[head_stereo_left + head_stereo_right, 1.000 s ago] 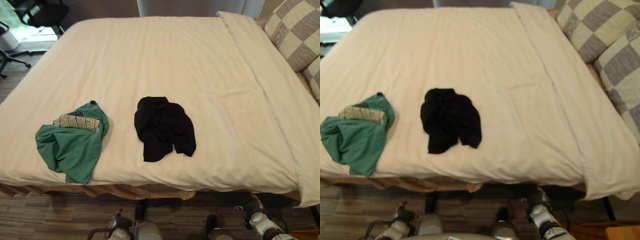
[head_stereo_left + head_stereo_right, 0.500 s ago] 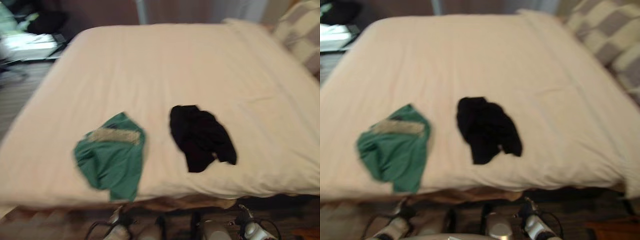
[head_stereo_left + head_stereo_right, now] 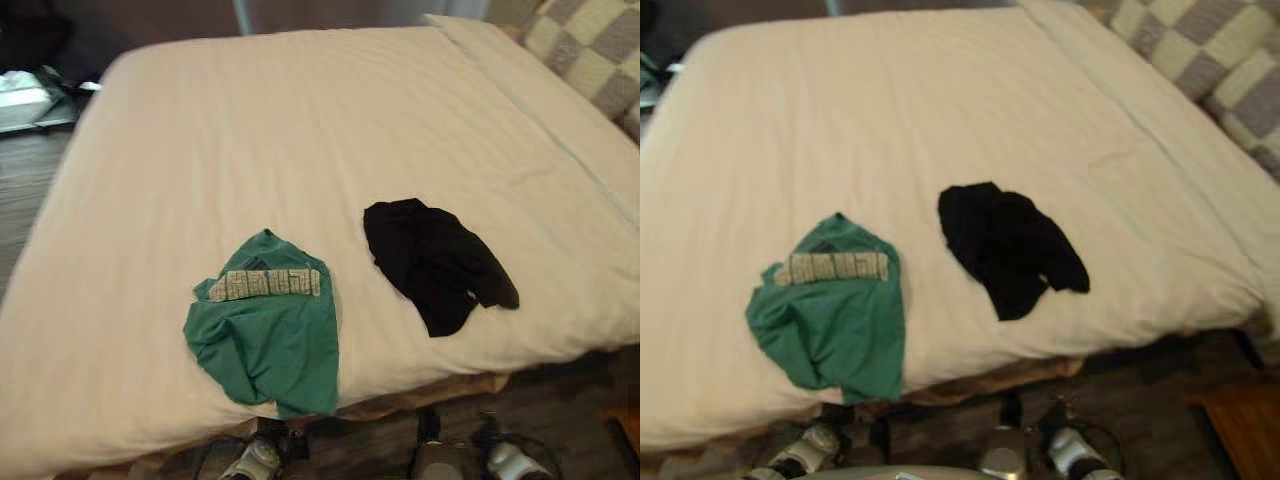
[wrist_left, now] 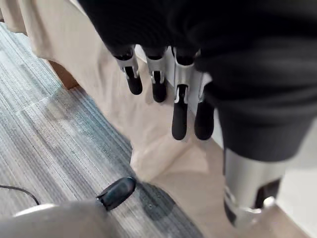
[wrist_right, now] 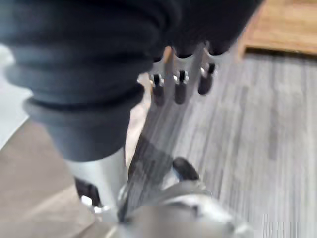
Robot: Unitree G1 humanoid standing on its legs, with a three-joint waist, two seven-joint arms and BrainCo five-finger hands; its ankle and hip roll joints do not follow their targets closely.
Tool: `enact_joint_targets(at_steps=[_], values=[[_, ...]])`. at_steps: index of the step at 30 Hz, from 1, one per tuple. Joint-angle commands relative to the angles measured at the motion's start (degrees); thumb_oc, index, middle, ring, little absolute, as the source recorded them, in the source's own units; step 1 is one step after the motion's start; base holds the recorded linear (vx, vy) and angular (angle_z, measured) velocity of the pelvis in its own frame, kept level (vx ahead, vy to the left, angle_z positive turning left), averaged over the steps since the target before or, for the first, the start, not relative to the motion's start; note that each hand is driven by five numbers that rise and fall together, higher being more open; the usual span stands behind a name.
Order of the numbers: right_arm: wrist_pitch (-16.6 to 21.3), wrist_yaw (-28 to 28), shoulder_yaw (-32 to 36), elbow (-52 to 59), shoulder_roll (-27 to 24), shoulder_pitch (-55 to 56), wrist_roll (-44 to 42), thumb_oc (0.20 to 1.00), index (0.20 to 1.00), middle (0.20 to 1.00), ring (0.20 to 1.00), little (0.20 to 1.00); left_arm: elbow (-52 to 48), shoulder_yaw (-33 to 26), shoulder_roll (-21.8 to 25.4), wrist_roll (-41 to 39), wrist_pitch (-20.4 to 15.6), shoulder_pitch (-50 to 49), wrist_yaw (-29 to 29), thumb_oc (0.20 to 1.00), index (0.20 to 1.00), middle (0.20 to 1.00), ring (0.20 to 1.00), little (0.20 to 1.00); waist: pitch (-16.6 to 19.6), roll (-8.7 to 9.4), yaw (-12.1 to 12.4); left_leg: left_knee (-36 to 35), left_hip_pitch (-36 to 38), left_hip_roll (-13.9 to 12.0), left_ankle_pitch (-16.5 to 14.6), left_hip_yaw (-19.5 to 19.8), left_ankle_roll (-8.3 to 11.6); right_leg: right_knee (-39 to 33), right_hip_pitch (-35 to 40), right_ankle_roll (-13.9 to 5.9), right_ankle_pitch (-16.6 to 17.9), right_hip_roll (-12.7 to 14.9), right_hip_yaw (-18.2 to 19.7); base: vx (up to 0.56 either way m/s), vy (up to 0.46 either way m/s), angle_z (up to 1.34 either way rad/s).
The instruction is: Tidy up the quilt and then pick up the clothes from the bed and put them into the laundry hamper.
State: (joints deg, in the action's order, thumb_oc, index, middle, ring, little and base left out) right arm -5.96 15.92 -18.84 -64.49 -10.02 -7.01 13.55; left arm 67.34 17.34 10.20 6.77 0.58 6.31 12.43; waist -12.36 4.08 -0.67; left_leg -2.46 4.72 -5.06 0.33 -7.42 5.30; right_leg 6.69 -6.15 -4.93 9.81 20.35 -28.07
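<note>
Cream quilt (image 3: 300, 130) lies smooth across the bed; near its front edge sit green clothes (image 3: 265, 335) and, rightward, black clothes (image 3: 435, 262). Left hand (image 4: 168, 94) hangs empty, fingers relaxed, below the green clothes, nearer than the empty, slack right hand (image 5: 181, 82).

The quilt (image 3: 300, 130) runs off the left and right edges of both eye views, so its full spread cannot be seen. The pillow (image 3: 1200, 50) is cut off at the upper right corner. The green garment (image 3: 265, 330) and the black garment (image 3: 435, 260) are crumpled, hiding their shapes. The right hand (image 5: 181, 82) is blurred. The left hand (image 4: 168, 79) has its palm hidden under the dark cover.
</note>
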Motion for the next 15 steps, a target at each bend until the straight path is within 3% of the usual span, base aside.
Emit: enact_joint_targets(at_steps=[1, 3, 6, 8, 9, 10, 11, 13, 15], values=[[1.6, 0.3, -2.1, 1.1, -1.2, -2.9, 0.4, 1.000, 1.000, 1.000, 1.000, 1.000, 1.2, 0.5, 0.9, 1.2, -0.2, -1.3, 2.1, 1.000, 1.000, 1.000, 1.000, 1.000, 0.1, -1.67, 0.1, 1.9, -1.6, -1.0, -5.0, 6.2, -0.40, -1.7, -0.6, -4.56, -8.4, -4.6, 8.1, -0.02, 0.157, -0.76], [1.4, 1.4, 0.6, -1.6, -2.5, -0.6, -2.6, 1.000, 1.000, 1.000, 1.000, 1.000, 3.7, 0.3, 1.3, 2.1, 0.3, -2.0, 1.4, 1.000, 1.000, 1.000, 1.000, 1.000, -0.6, -1.05, -0.5, 2.3, -2.1, 2.3, -4.6, 8.0, -2.04, -1.7, 2.2, -3.20, -12.1, -11.4, 17.1, 0.03, 0.158, 0.01], [1.8, 2.7, 4.1, -2.6, -3.4, 0.1, -5.9, 1.000, 1.000, 1.000, 1.000, 1.000, 4.8, -1.4, 1.8, 1.2, 0.4, -2.3, 1.8, 1.000, 1.000, 1.000, 1.000, 1.000, -0.3, -0.47, -0.6, 2.8, -3.2, 3.1, -4.6, 9.1, -1.88, -3.7, 3.5, -2.49, -11.8, -11.4, 18.2, 0.08, 0.019, 0.45], [2.2, 3.9, 10.0, -4.2, -6.2, 1.3, -9.9, 1.000, 1.000, 1.000, 1.000, 1.000, 7.3, -9.8, 3.7, -4.0, 0.9, -5.9, 2.7, 1.000, 1.000, 1.000, 1.000, 1.000, 0.3, -0.23, 0.0, 3.5, -3.5, 2.6, -4.8, 8.5, -1.47, -8.1, 6.1, -3.17, -10.0, -10.2, 16.1, 0.09, -0.058, 0.24], [2.2, 3.9, 10.0, -4.2, -6.2, 1.3, -9.9, 1.000, 1.000, 1.000, 1.000, 1.000, 7.3, -9.8, 3.7, -4.0, 0.9, -5.9, 2.7, 1.000, 1.000, 1.000, 1.000, 1.000, 0.4, -0.17, 0.0, 3.4, -3.7, 2.6, -4.7, 8.6, -1.50, -8.1, 6.0, -3.19, -9.9, -10.2, 16.1, 0.12, -0.046, 0.03], [2.3, 4.6, 14.2, -4.3, -8.7, 2.8, -11.9, 1.000, 1.000, 1.000, 1.000, 1.000, 9.1, -15.9, 5.4, -7.7, 0.9, -9.7, 2.3, 1.000, 1.000, 1.000, 1.000, 1.000, 1.3, -0.06, 0.5, 3.1, -3.5, 2.4, -4.5, 8.4, -1.48, -9.6, 7.1, -3.45, -9.4, -9.7, 15.6, 0.08, -0.022, 0.04], [2.3, 4.6, 14.2, -4.3, -8.6, 2.9, -11.9, 1.000, 1.000, 1.000, 1.000, 1.000, 9.0, -15.9, 5.5, -7.7, 1.0, -9.8, 2.3, 1.000, 1.000, 1.000, 1.000, 1.000, 1.4, -0.05, 0.5, 3.1, -3.5, 2.4, -4.5, 8.4, -1.48, -9.7, 7.2, -3.45, -9.3, -9.7, 15.6, 0.14, -0.028, 0.12], [2.6, 4.8, 21.3, -3.4, -12.6, 5.2, -16.0, 1.000, 1.000, 1.000, 1.000, 1.000, 13.7, -24.9, 10.1, -10.0, 1.7, -14.7, 1.5, 1.000, 1.000, 1.000, 1.000, 1.000, 2.5, -0.21, 1.0, 1.8, -2.7, 2.1, -4.1, 8.6, -1.11, -11.0, 8.4, -3.88, -8.7, -9.3, 15.2, 0.13, -0.007, 0.17], [2.9, 5.2, 23.0, -2.0, -13.9, 6.0, -16.8, 1.000, 1.000, 1.000, 1.000, 1.000, 14.8, -27.2, 12.1, -9.9, 1.8, -15.7, 1.4, 1.000, 1.000, 1.000, 1.000, 1.000, 2.8, -0.26, 1.1, 1.3, -2.3, 1.9, -4.0, 8.6, -0.95, -11.3, 8.8, -4.03, -8.7, -9.1, 15.0, 0.11, 0.004, 0.17]])
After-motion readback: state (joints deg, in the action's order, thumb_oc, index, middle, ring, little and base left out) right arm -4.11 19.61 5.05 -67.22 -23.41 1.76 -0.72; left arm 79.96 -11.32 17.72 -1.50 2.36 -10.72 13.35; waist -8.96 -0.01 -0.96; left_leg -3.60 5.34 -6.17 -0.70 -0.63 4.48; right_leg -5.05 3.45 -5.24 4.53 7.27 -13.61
